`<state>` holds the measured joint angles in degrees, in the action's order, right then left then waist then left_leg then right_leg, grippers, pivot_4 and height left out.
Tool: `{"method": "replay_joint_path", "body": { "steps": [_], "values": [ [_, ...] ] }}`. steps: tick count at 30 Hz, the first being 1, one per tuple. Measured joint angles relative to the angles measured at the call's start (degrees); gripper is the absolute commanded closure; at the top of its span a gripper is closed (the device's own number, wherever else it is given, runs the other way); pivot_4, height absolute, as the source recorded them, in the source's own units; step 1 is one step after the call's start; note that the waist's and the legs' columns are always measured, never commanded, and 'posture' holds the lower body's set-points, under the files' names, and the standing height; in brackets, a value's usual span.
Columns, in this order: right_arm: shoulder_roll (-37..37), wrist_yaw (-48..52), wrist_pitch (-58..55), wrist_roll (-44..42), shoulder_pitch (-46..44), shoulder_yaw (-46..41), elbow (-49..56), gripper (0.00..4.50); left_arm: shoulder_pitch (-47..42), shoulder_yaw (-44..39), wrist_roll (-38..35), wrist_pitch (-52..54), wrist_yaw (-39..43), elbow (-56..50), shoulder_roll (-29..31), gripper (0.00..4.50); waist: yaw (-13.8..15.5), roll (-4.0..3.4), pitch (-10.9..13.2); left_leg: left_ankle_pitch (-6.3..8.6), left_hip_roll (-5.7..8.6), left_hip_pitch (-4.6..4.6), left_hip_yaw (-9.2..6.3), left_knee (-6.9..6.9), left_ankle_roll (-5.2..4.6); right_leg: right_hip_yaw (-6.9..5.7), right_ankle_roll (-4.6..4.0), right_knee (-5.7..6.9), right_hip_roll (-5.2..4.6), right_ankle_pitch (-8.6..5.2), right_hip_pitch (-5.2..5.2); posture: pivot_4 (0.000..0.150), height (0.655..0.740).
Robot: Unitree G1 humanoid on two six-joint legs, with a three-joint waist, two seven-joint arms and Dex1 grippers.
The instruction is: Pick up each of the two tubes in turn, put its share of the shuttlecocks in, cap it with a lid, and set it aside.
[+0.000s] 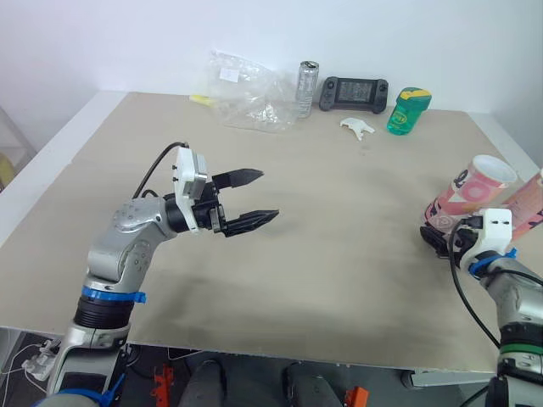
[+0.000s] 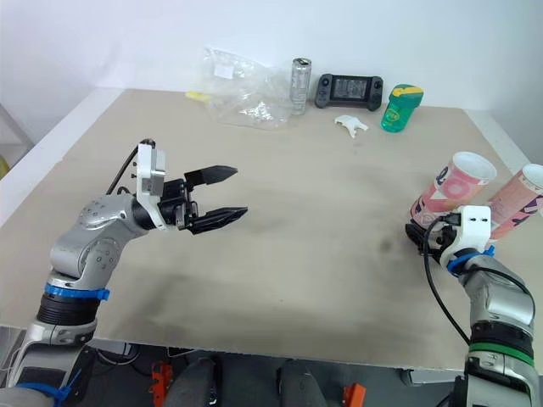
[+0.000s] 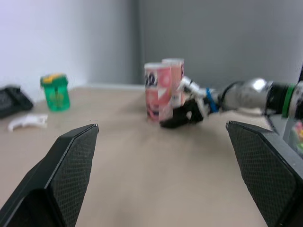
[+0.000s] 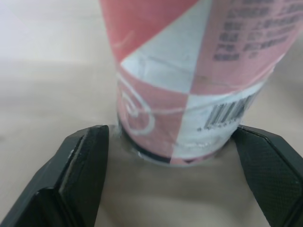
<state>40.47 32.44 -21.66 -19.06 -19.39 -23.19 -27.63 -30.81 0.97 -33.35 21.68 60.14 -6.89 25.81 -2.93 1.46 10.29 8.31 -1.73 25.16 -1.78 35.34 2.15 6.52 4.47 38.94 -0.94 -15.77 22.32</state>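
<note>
Straddling tube (image 4: 189,94), right fingers (image 4: 80,165) wide; left fingers (image 1: 246,176) wide, empty

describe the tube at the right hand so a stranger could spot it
At the right edge of the tan table stand two pink-and-white tubes. It is the tube nearer the table's middle, its base between the open fingers of the right hand; the other tube stands further out.

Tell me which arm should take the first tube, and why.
The right. The right gripper sits open with its fingers either side of the base of the nearer tube, not yet closed on it. The left gripper hangs open above bare table, well away from it.
</note>
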Motion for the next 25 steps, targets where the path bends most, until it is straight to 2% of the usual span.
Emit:
{"method": "replay_joint_path", "body": {
  "steps": [4,9,10,18,25],
  "values": [
    [2.39,5.5,-3.5,-3.12,7.76,-0.49,8.72,0.09,3.61,0.29,2.19,0.12,-0.29,1.24,3.34,0.0,0.06,-0.01,-0.01,0.03,-0.02,-0.03,-0.01,-0.06,-0.02,0.0,-0.03,0.0,0.0,-0.09,0.0,0.15,0.7394],
    [3.74,14.7,-9.63,-9.48,18.69,1.29,28.03,0.09,12.97,0.25,9.65,-4.5,-1.91,5.61,8.78,0.0,-0.6,-0.11,-0.05,0.12,-0.14,-0.12,0.09,-0.12,0.04,0.0,-0.21,0.0,0.0,-0.16,0.07,0.15,0.7394],
    [3.78,15.34,-10.33,-9.85,18.97,2.37,29.8,0.09,14.55,0.23,10.61,-4.81,-2.23,6.72,9.04,0.0,-0.75,-0.08,-0.04,0.12,-0.16,-0.11,0.08,-0.11,0.05,-0.02,-0.43,0.0,0.0,-0.25,0.07,0.15,0.7394],
    [0.79,15.22,-14.03,-12.7,13.06,8.96,37.87,0.09,21.15,-2.43,11.98,-9.08,-5.43,6.57,8.39,0.0,0.0,0.07,0.04,0.04,-0.1,-0.04,0.29,-0.03,-0.05,-0.11,-0.39,-0.07,-0.34,-0.1,0.15,0.15,0.7394],
    [-0.85,15.97,-15.38,-12.12,10.19,15.95,37.94,0.09,22.61,-3.16,12.07,-9.36,-8.1,5.86,6.32,0.0,0.46,0.07,0.04,0.15,-0.07,0.13,0.34,-0.07,-0.05,-0.15,-0.44,-0.19,-0.38,-0.22,0.21,0.15,0.7394]
  ]
}}
